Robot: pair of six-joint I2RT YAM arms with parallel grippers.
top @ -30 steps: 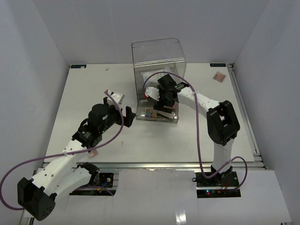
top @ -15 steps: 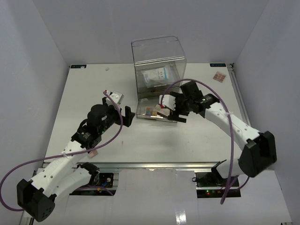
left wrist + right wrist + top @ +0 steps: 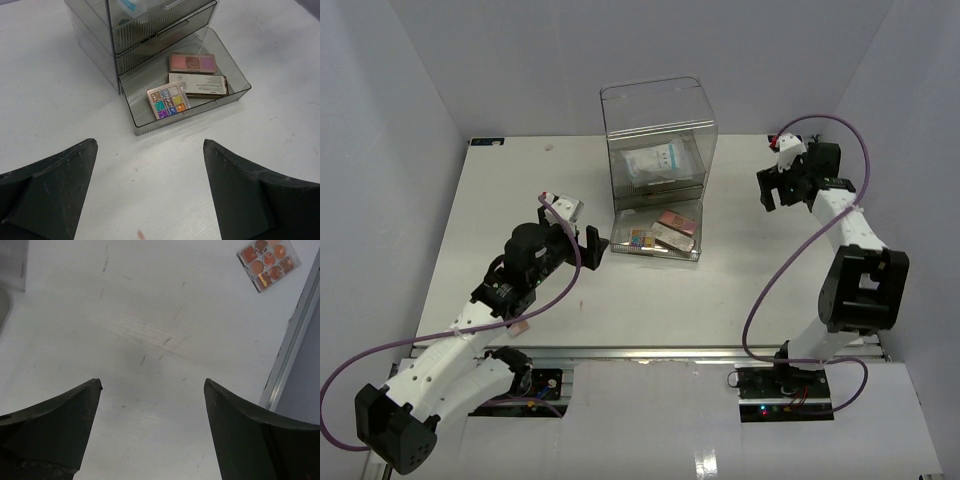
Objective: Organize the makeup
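Clear drawer (image 3: 141, 84) (lowest), three palettes (image 3: 196, 84)

A clear drawer box (image 3: 658, 112) stands on the white table (image 3: 510, 200), bottom drawer (image 3: 656, 256) open.

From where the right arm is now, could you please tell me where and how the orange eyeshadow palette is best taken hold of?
Probably by two opposite edges, coming down from above: the orange eyeshadow palette lies flat on the table, so only its thin edges offer purchase. It sits skewed beside the edge rail, so turn the jaws to match.
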